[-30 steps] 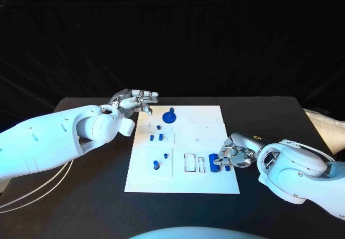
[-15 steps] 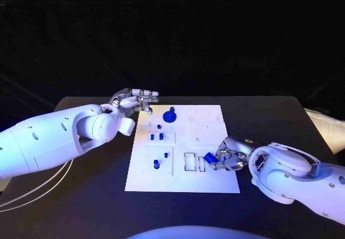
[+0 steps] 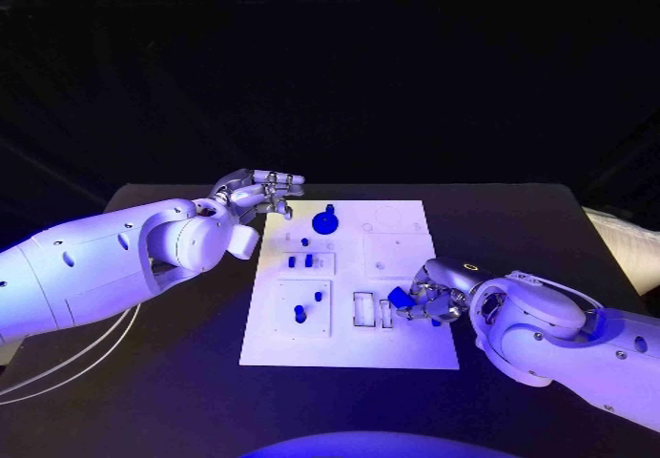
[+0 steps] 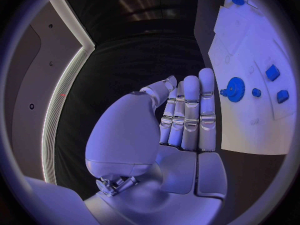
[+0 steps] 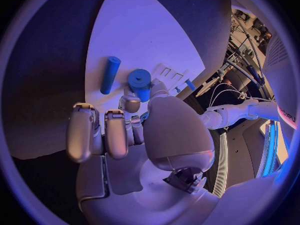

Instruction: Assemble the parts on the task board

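The white task board [image 3: 351, 339] lies in the middle of the black table. My right hand [image 3: 438, 298] is over the board's right edge and pinches a short blue round part [image 3: 401, 298] at its fingertips. The right wrist view shows this part [image 5: 140, 80] between thumb and finger, just above the board. A blue rod [image 5: 110, 75] stands upright on the board beside it. My left hand [image 3: 261, 196] hovers at the board's far left corner with straight fingers [image 4: 190, 112] and nothing in it. A blue gear [image 3: 324, 224] sits on the far part of the board.
Small blue pieces [image 3: 301, 261] stand in the board's middle left, and two more [image 3: 308, 306] in the square panel nearer me. Two narrow white slots [image 3: 370, 310] lie just left of the right hand. Bare black table [image 3: 179, 353] surrounds the board.
My right hand has shifted left onto the board and picked up the blue part that stood beside the slots; it is now tilted in the fingers. The left hand has stayed put.
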`<action>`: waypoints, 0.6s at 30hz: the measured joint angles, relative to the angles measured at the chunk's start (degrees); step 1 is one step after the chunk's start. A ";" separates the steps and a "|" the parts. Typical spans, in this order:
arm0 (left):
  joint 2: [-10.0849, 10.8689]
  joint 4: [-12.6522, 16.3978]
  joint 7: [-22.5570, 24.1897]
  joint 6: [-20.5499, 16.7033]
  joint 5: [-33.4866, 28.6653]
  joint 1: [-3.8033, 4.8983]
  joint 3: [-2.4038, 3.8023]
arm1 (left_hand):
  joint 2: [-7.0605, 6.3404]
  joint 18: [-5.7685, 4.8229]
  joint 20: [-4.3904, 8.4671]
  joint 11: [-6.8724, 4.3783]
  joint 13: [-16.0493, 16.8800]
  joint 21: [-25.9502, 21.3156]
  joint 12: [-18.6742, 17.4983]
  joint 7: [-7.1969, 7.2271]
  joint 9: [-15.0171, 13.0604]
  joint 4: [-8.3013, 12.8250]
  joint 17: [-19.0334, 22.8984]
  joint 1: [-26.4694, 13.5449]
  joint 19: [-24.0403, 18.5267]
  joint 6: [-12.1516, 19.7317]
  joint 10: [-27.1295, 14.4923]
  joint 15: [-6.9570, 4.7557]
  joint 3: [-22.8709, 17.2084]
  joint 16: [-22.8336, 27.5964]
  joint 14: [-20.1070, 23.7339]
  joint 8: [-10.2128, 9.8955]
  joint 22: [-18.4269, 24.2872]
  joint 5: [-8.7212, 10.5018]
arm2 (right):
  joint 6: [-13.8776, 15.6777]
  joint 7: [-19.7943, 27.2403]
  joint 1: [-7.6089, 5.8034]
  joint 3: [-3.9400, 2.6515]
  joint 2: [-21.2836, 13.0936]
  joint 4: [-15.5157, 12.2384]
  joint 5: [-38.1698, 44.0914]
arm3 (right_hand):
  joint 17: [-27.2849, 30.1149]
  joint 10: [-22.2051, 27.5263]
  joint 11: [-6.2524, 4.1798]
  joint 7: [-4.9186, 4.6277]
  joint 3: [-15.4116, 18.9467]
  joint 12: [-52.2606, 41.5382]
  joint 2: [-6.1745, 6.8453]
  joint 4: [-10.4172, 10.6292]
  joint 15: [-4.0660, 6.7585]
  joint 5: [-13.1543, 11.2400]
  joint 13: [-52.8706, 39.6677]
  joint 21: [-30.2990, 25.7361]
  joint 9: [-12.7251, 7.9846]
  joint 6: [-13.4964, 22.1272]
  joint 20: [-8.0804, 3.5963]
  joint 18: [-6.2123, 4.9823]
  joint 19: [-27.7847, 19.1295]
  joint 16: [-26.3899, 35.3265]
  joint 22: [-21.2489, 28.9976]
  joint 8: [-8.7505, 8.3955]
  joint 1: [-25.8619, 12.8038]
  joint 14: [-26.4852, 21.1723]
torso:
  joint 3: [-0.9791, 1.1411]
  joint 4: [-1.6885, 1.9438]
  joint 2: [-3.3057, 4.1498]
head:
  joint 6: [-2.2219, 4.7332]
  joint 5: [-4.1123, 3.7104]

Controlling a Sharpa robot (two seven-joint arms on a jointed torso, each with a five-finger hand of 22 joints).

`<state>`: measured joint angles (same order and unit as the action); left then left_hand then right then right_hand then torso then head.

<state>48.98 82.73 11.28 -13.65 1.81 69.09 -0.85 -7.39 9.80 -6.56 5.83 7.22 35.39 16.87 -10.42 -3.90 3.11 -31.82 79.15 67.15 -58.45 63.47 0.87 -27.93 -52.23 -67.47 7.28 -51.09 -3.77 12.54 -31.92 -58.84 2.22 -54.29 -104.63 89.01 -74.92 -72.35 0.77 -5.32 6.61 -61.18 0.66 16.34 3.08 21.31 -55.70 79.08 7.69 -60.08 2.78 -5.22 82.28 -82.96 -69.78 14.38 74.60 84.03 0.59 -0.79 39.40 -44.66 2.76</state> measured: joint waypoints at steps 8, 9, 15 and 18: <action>0.11 0.00 -0.11 0.18 -0.01 -0.02 -0.02 | 0.00 0.00 0.00 0.00 0.00 0.00 0.00 0.00 0.00 0.00 0.00 0.00 0.00 0.00 0.00 0.00 0.00 0.00 0.00 0.00 0.00 0.00 | 3.83 -0.32 0.58 0.41 -2.08 -2.24 -0.03 | 0.01 -1.69 -0.53 0.47 0.01 -1.54 -0.61 -0.13 0.21 1.56 -2.44 0.38 0.08 -1.18 -0.21 0.84 0.21 -0.23 -0.50 0.29 0.44 -0.21 | 0.01 -0.01 0.00 | -0.08 0.04; 0.12 0.00 -0.12 0.19 -0.01 -0.03 -0.03 | 0.00 0.00 0.00 0.00 0.00 0.00 0.00 0.00 0.00 0.00 0.00 0.00 0.00 0.00 0.00 0.00 0.00 0.00 0.00 0.00 0.00 0.00 | 4.73 -0.33 0.57 0.40 -2.49 -2.85 -0.25 | 0.01 -1.85 -0.61 0.54 0.10 -1.54 -0.70 -0.05 0.24 1.56 -2.60 0.38 0.08 -1.25 -0.21 0.84 0.21 -0.23 -0.50 0.29 0.36 -0.18 | 0.01 -0.01 -0.01 | -0.09 0.04; 0.11 0.00 -0.16 0.24 -0.01 -0.04 -0.03 | 0.00 0.00 0.00 0.00 -0.01 0.01 0.00 0.00 0.00 0.00 -0.01 0.00 0.00 0.00 0.00 0.00 0.00 0.00 0.00 0.00 -0.01 0.00 | 8.17 -0.20 -0.07 0.05 -3.11 -4.85 -1.94 | 0.01 -2.47 -0.78 0.42 0.66 -1.82 -2.36 0.35 0.43 2.05 -3.31 0.38 0.08 -1.67 -0.41 0.84 0.41 -0.52 -0.63 0.39 -1.30 0.00 | -0.01 0.00 -0.04 | 0.01 0.01; 0.04 0.00 -0.18 0.27 -0.01 -0.05 -0.04 | 0.00 0.00 0.00 0.00 0.01 0.01 0.00 0.00 0.00 0.00 -0.01 0.00 0.00 0.00 0.00 0.00 0.00 0.00 0.00 0.00 -0.01 0.00 | 9.27 -0.11 -0.25 0.03 -2.91 -5.25 -3.26 | 0.01 -2.55 -0.71 0.44 0.67 -1.82 -2.64 0.36 0.43 2.07 -3.31 0.38 0.08 -1.77 -0.41 0.84 0.41 -0.52 -0.63 0.39 -1.58 0.00 | 0.00 0.02 -0.04 | 0.06 -0.07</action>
<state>49.02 82.73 11.11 -13.38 1.80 69.04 -0.88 -7.39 9.80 -6.56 5.82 7.23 35.40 16.87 -10.42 -3.90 3.11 -31.83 79.15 67.15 -58.45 63.47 0.87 -27.93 -52.23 -67.47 7.28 -51.10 -3.77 21.81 -32.03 -59.09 2.25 -57.19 -109.87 85.76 -74.91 -74.90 0.07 -4.88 7.28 -63.01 -1.98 16.69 3.51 23.38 -59.01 79.46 7.78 -61.85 2.36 -4.38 82.69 -83.48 -70.41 14.77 73.02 84.03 0.59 -0.77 39.35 -44.60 2.69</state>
